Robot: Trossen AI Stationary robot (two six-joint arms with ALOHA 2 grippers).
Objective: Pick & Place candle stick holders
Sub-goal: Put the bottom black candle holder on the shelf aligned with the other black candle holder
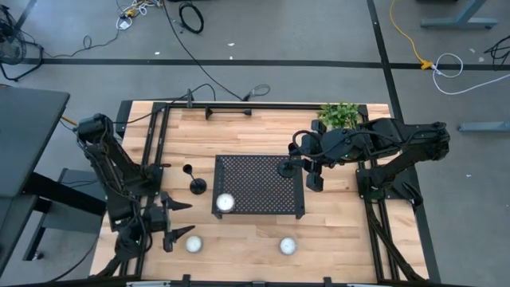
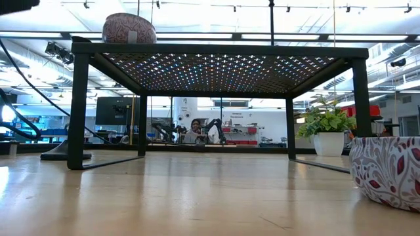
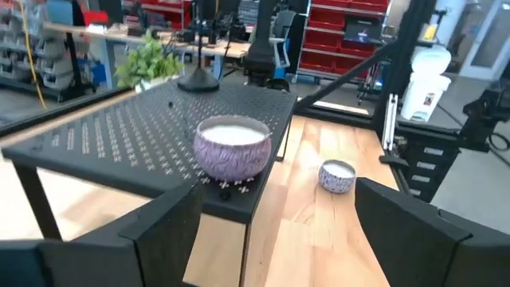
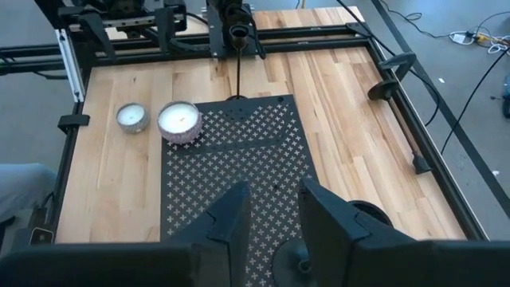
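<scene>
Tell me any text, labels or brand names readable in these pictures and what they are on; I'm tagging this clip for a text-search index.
None is readable.
Patterned candle jars: leaf print only, no words.
Black perforated tray: no markings.
Far-wall sign in the low view: too small to read.
Red shelving: no legible labels.

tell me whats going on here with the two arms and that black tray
The right end effector is over the black perforated tray's right edge, part open and empty, above a candle stick holder standing there. The left end effector waits open at the table's front left. Another candle stick holder stands on the wood left of the tray. A patterned candle sits on the tray's front left corner, with two smaller ones on the table in front.
</scene>
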